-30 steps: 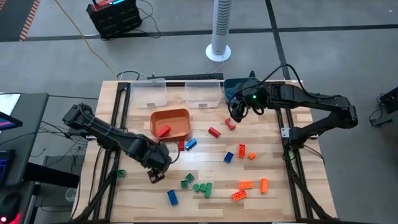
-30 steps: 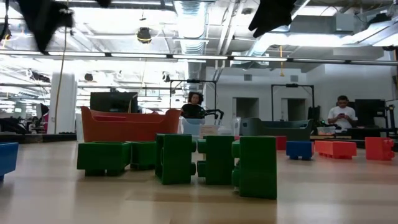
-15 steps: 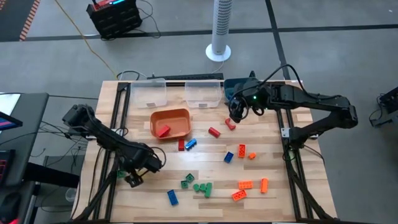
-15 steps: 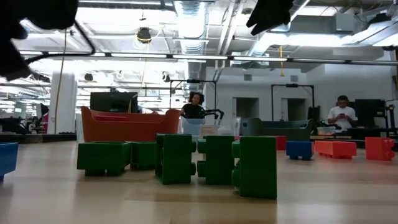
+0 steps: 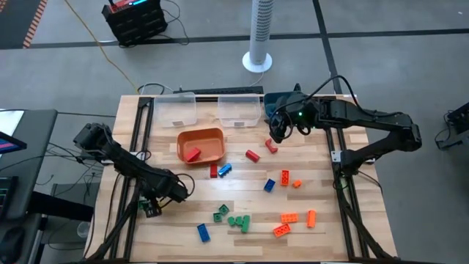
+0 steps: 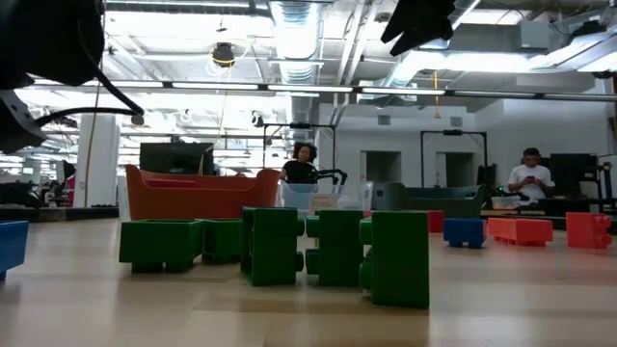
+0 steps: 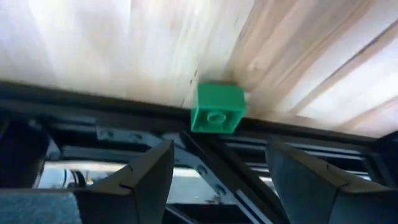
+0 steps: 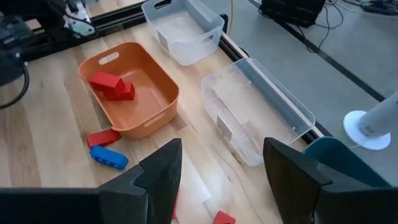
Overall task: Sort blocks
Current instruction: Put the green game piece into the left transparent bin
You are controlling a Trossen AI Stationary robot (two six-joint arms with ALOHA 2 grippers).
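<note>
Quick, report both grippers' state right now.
Left gripper: open, empty, poised over a green block at the table edge.
Right gripper: open, empty, waiting up near the clear bins.

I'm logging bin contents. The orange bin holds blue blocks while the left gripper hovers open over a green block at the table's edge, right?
Not quite: the blocks in the orange bin are red blocks, not blue, as the right wrist view shows. The rest stands: the left gripper is open over the green block at the table's edge.
</note>
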